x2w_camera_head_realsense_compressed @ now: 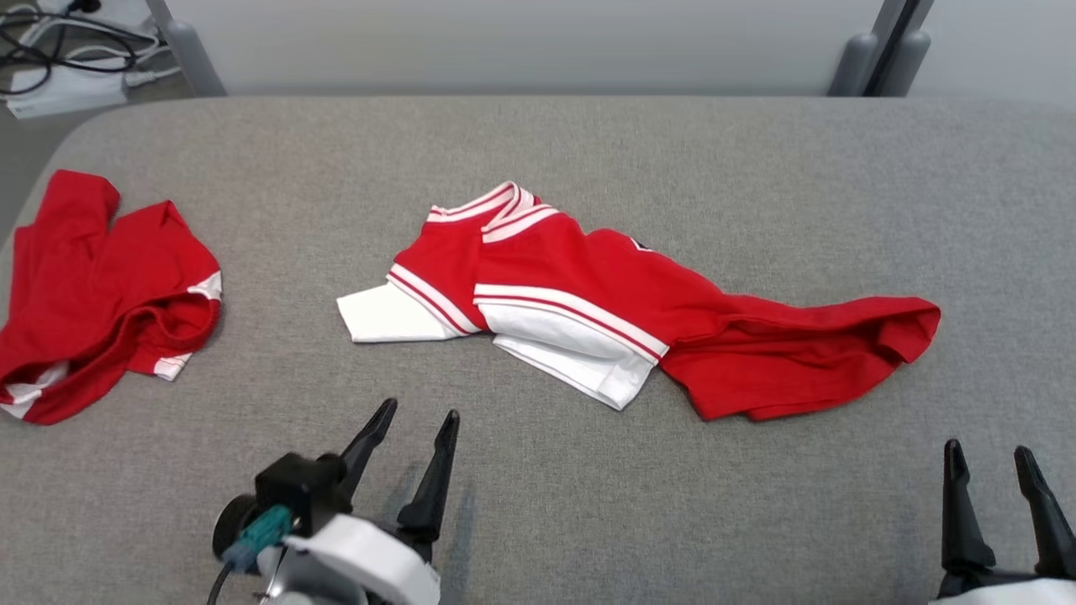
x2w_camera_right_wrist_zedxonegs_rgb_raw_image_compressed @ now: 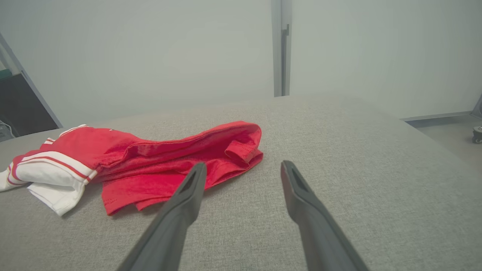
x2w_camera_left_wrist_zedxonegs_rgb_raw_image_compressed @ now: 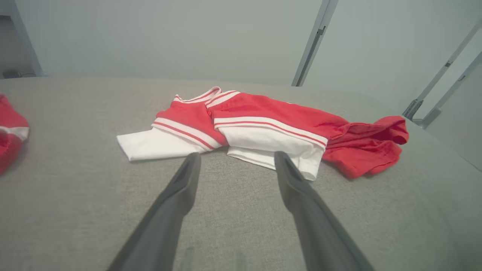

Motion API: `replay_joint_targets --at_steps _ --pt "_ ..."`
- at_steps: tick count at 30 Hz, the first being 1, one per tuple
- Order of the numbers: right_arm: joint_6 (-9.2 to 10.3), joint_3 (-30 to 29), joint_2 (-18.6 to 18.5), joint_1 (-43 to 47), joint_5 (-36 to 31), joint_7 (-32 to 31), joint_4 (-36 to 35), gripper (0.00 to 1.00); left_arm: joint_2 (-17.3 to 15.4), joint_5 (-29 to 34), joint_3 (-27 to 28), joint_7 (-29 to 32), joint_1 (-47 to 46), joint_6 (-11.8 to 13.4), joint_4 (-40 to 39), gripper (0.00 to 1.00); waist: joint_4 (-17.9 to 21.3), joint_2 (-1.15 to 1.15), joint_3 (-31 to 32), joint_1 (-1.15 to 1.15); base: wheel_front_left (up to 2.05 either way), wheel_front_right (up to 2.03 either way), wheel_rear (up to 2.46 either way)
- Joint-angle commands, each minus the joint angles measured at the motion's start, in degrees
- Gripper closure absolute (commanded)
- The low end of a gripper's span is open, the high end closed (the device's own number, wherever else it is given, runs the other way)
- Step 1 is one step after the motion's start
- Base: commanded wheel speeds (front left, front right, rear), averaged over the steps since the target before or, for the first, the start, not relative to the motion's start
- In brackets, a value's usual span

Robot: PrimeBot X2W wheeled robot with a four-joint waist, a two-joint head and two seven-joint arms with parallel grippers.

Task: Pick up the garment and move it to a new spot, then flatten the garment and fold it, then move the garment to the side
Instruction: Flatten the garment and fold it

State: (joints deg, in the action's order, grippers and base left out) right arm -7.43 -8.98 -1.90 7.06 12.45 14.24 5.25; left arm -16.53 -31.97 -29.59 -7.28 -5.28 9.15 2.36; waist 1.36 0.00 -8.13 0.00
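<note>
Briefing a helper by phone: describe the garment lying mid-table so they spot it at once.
On the grey padded table, look at the middle. The garment there lies stretched out sideways, red with white striped sleeves; the other red garment is bunched at the left edge.

A crumpled red shirt point(x2w_camera_head_realsense_compressed: 101, 286) lies at the left edge of the grey padded surface point(x2w_camera_head_realsense_compressed: 588, 151), cables point(x2w_camera_head_realsense_compressed: 42, 38) beyond.

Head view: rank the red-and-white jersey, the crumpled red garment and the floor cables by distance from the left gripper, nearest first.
From the left gripper:
1. Red-and-white jersey, just ahead, centre.
2. Crumpled red garment, far left.
3. Floor cables, beyond the far-left corner.
</note>
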Motion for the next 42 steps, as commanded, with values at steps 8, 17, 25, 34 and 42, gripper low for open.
replay_joint_targets --at_steps 8,17,25,34,42 --pt "-0.06 1.04 -0.98 -11.24 0.68 0.75 5.13 0.0 4.35 -2.29 0.18 0.12 -14.55 -5.43 12.4 0.0 2.86 0.0 -9.34 0.0 0.0 0.0 0.0" --pt "-0.06 1.02 -0.98 -18.67 3.48 0.75 9.31 0.0 6.9 -3.76 0.22 -1.56 -20.68 -8.62 22.96 0.0 4.16 0.0 -12.68 0.0 0.0 0.0 0.0" --pt "-0.06 1.16 -0.98 -22.56 3.87 0.75 11.64 0.0 8.08 -4.31 0.55 -3.47 -24.92 -10.44 27.58 0.0 4.31 0.0 -14.47 0.0 0.0 0.0 0.0" --pt "-0.06 2.01 -0.98 -23.98 4.93 0.75 13.5 0.0 8.78 -5.53 0.26 -2.83 -26.6 -11.92 30.18 0.0 4.26 0.0 -15.34 0.0 0.0 0.0 0.0" --pt "-0.06 3.26 -0.98 -25.34 5.46 0.75 16.04 0.0 9.24 -6.56 -1.08 1.15 -27.1 -12.31 31.75 0.18 3.88 0.0 -15.11 0.0 0.0 0.0 0.0"
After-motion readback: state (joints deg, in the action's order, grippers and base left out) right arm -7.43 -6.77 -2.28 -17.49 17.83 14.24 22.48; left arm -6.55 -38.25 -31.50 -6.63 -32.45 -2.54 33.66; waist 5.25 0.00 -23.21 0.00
